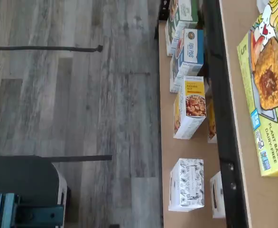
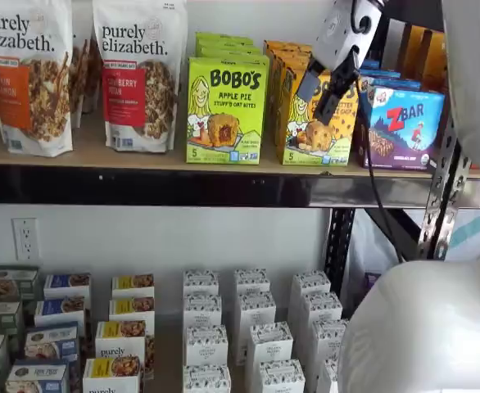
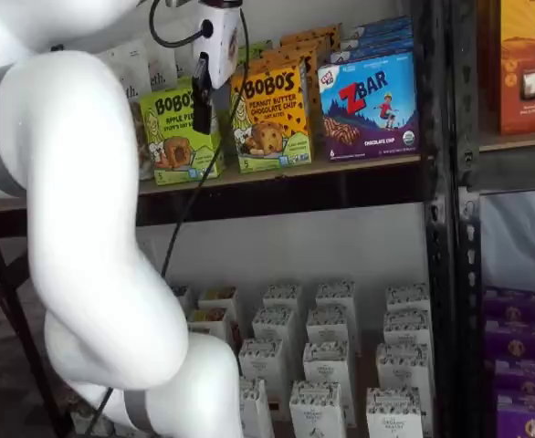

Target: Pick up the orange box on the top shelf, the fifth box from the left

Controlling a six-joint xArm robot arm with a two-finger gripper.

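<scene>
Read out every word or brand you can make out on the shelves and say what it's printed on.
"purely elizabeth." on the granola bags
"BOBO'S APPLE PIE" on the lime-green box
"BOBO'S PEANUT BUTTER CHOCOLATE CHIP" on the orange box
"ZBAR" on the blue box
"PLANT BASED DAIRY-FREE" on the lime-green box, wrist view
Lower-shelf box print: "purely" and "BANANA NUT"; much of the rest too small.

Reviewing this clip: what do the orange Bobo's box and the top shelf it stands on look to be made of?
The orange box looks like printed paperboard with a slight sheen: flat faces, crisp folded edges, full-colour artwork. The top shelf appears to be a tan board, wood or wood composite, matte, with a plain pale surface. Its front rail seems to be glossy black metal; it shows a bright reflection towards one end.
</scene>
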